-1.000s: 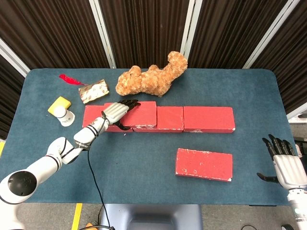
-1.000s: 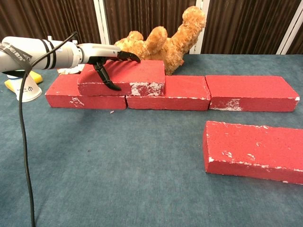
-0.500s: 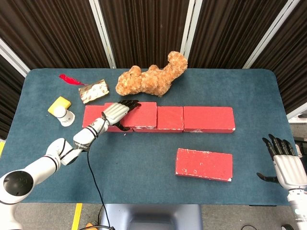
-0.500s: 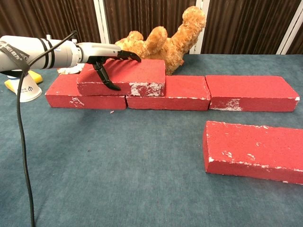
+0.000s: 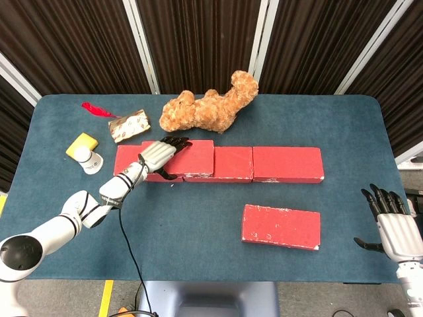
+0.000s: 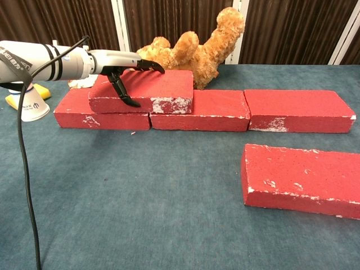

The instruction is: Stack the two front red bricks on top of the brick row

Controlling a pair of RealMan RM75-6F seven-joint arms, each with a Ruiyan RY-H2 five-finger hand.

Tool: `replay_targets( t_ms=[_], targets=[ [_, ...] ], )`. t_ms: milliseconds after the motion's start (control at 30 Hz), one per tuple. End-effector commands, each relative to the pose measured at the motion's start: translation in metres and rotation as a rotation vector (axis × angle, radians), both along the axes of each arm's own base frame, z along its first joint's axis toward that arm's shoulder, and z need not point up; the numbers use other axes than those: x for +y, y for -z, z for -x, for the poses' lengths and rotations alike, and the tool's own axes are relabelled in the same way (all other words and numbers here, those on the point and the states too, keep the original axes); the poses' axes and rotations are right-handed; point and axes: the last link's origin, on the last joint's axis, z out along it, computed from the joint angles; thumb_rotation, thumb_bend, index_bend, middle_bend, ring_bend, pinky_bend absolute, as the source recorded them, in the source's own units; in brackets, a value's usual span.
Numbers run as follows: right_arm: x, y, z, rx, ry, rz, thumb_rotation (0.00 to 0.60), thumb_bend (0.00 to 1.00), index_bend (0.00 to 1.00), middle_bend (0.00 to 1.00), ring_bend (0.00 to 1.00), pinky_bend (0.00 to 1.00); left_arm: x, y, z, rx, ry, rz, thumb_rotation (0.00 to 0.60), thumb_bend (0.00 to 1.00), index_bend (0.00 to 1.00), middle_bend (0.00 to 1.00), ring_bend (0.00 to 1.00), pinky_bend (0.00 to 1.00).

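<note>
Blue surface (image 5: 198, 218) carries the brick row (image 6: 242, 109); one brick (image 6: 143, 90) sits atop its left end, gripped by the left hand (image 5: 158, 153), fingers (image 6: 147, 64) over it, apparently settling it. Next: release, then fetch the front brick (image 5: 281, 226). Right hand (image 5: 395, 231) idles, fingers apart.

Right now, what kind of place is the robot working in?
Probably a lab or test room arranged for robot trials: a blue-covered table in front of dark curtain panels, with mixed props such as red bricks, a teddy bear and a paper cup.
</note>
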Motion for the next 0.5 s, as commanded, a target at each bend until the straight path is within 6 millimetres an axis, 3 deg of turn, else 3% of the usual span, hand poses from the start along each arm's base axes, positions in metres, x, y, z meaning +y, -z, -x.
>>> replay_targets(
  t_ms=[33, 500],
  targets=[
    [0.0001, -0.0003, 0.0, 0.0, 0.0, 0.002, 0.551, 0.11, 0.0, 0.0, 0.0, 0.0, 0.0006, 0.0005, 0.0012, -0.006, -0.01, -0.007, 0.6, 0.21, 0.0, 0.0, 0.0, 0.01],
    [0.0005, -0.0008, -0.0008, -0.005, -0.002, 0.009, 0.552, 0.11, 0.0, 0.0, 0.0, 0.0, -0.0034, -0.005, 0.0003, -0.026, -0.012, -0.01, 0.6, 0.21, 0.0, 0.0, 0.0, 0.0]
  ],
)
